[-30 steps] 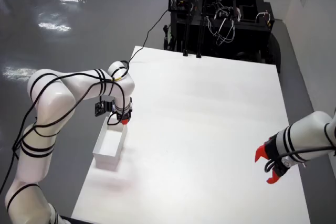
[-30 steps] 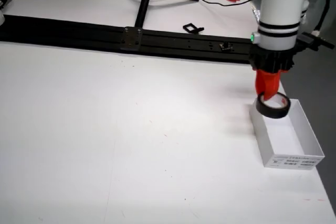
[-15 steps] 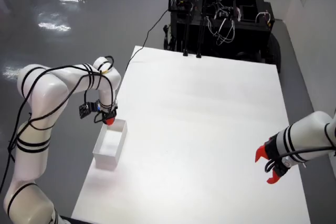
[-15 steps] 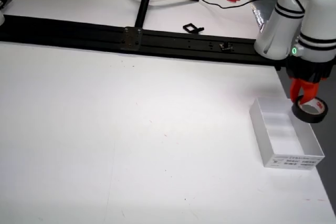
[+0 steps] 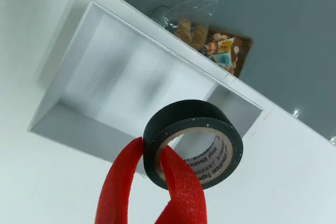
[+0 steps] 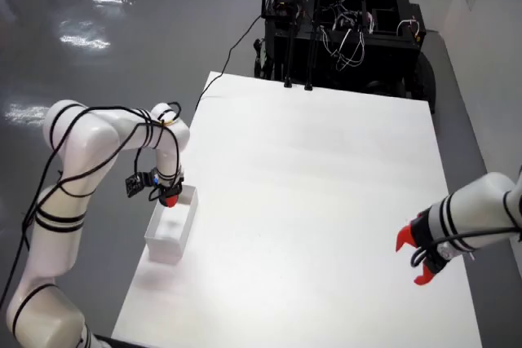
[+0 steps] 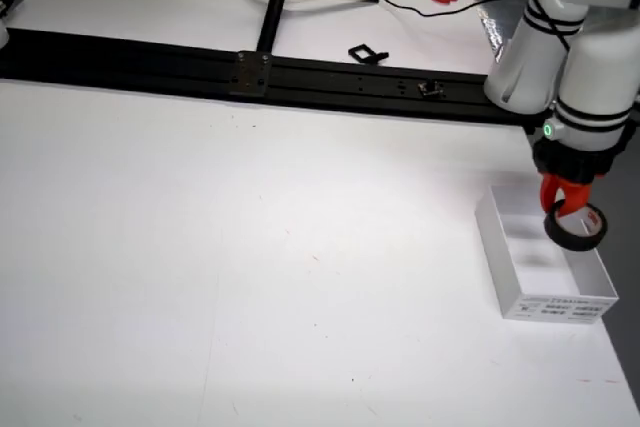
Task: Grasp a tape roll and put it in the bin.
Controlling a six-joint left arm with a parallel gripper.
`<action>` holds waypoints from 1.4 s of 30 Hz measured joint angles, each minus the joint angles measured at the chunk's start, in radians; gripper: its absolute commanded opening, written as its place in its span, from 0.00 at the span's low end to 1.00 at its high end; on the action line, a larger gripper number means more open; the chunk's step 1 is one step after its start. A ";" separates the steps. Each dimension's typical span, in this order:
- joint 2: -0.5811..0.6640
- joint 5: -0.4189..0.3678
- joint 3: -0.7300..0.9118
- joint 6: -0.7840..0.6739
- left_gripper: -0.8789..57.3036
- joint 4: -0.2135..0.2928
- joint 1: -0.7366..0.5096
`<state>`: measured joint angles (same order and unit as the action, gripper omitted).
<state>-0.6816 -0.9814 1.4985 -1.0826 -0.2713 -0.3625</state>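
Note:
In the view that rides on the gripper, my red gripper [image 5: 152,169] is shut on the wall of a black tape roll [image 5: 195,142]. The roll hangs just above the open white bin [image 5: 71,61], over its end near the table edge. From the side, the gripper [image 7: 565,197] holds the tape roll [image 7: 575,228] over the right part of the bin [image 7: 500,257], level with its rim. From above, the gripper [image 6: 169,196] sits at the far end of the bin [image 6: 167,240], and the roll itself is hidden there.
The bin stands at the table's edge, with grey floor and a bag of small items [image 5: 212,40] beyond it. A black rail [image 7: 260,72] crosses the table behind. A second arm's red gripper [image 6: 418,258] rests still at the opposite side.
The gripper carried the tape from the bin's far-left end out past its right wall, then came back slightly left and lower over the bin. The second arm stayed still.

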 measured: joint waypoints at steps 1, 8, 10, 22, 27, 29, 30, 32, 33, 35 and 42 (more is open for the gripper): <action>-0.006 0.004 0.001 -0.003 0.02 0.000 0.000; -0.027 0.021 0.004 -0.012 0.39 0.001 0.001; -0.031 0.024 0.005 -0.014 0.39 0.001 0.002; -0.043 0.038 0.006 -0.021 0.01 -0.004 -0.009; -0.013 0.017 0.001 -0.022 0.01 -0.025 -0.032; 0.013 0.001 -0.004 -0.022 0.01 -0.037 -0.049; 0.032 -0.010 -0.009 -0.023 0.01 -0.045 -0.063; 0.067 -0.028 -0.019 -0.023 0.01 -0.057 -0.089; 0.084 -0.039 -0.024 -0.024 0.01 -0.063 -0.103; 0.121 -0.058 -0.039 -0.024 0.01 -0.074 -0.140; 0.210 -0.108 -0.088 -0.025 0.01 -0.098 -0.294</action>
<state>-0.4714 -1.0891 1.4107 -1.1076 -0.3692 -0.6569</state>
